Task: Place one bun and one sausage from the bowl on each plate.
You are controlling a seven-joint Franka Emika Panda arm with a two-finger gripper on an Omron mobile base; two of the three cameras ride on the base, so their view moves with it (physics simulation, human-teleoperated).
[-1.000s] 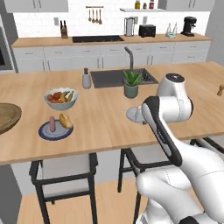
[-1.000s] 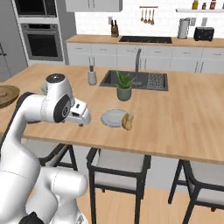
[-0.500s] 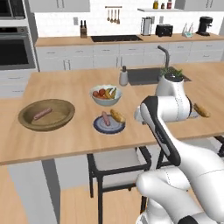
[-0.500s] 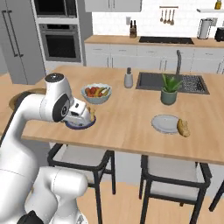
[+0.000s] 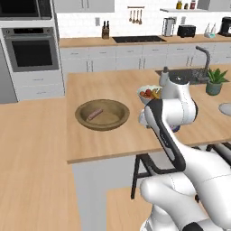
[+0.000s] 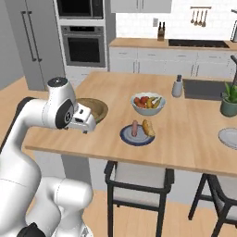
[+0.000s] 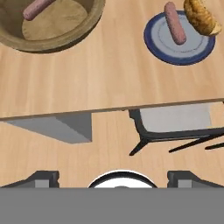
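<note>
Left base view: the wooden bowl (image 5: 102, 114) sits on the worktop (image 5: 90, 140) toward its left part, with one sausage (image 5: 94, 114) lying inside on the bowl floor. My arm (image 5: 173, 106) rises in front of the white fruit bowl (image 5: 149, 94) and covers much of the area to its right. A pale grey plate (image 5: 225, 108) is cut by the right frame edge, well apart from the wooden bowl.

Right base view: my pincer (image 6: 84, 119) is at the near left corner of the worktop, just in front of the wooden bowl (only part of its rim is visible behind my arm). I cannot tell from here how far the fingers stand apart. The blue-rimmed plate (image 6: 137, 134) lies in front of the fruit bowl and carries a sausage (image 6: 134, 128) and a bun (image 6: 148, 127) side by side. The pale grey plate sits at the right edge, near a potted plant (image 6: 229, 98).

Hand view: the wooden bowl with its sausage is at top left, the blue-rimmed plate with sausage and bun at top right. A stool seat (image 7: 175, 119) shows beyond the worktop edge. The finger tips (image 7: 42, 178) stand wide apart, holding nothing.
</note>
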